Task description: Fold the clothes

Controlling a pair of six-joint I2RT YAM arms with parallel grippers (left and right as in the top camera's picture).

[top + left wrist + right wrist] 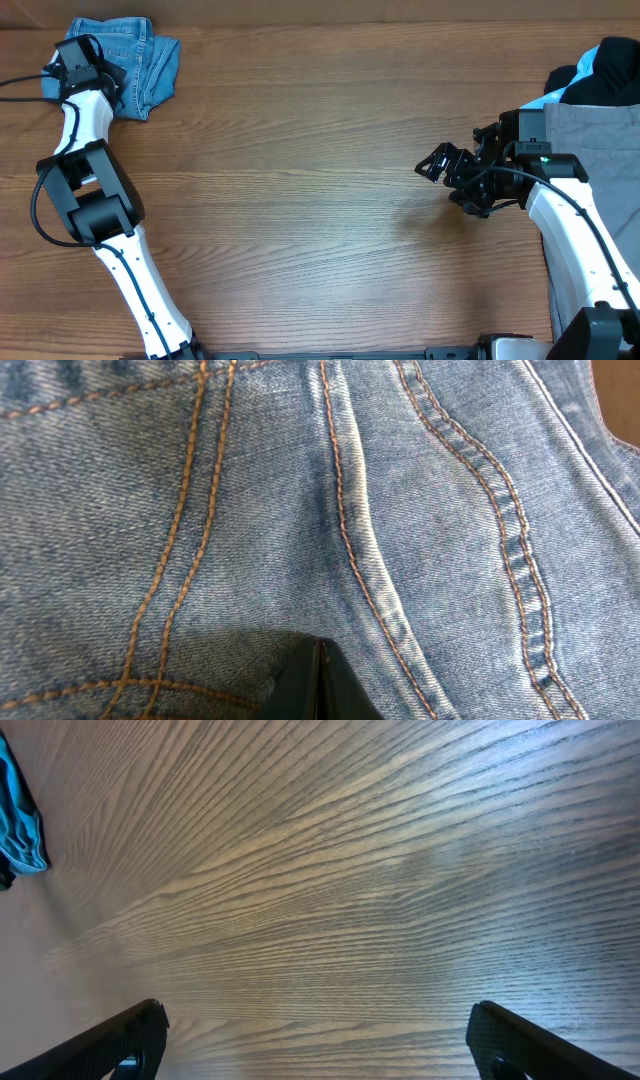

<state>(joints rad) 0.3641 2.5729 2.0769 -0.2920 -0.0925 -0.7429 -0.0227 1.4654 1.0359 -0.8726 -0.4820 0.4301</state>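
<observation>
So, starting at the far-left corner of the worktop: the light-blue jeans (140, 60) are sitting there bunched into a compact bundle, and they look folded to me, or close to it. The left gripper (80, 62) is right down on top of them. In the left wrist view it's wall-to-wall denim and orange stitching, with the two fingers pressed together at the bottom of the shot. I don't see any cloth caught between them, so I'd call it clenched and resting on the fabric rather than gripping it. My guess is it's patting the bundle flat or parking it out of the way in that corner. The whole middle of the table (300, 200) is bare wood, which makes sense as the folding area. Further right, the right gripper (435, 163) hangs over that bare wood with its fingers spread wide and nothing in them. It looks ready for the next piece. Behind it, at the far-right corner, is the waiting pile: grey trousers (590, 135) in front, with a pale blue garment (553, 97) and a black garment (605, 85) heaped at the back.
</observation>
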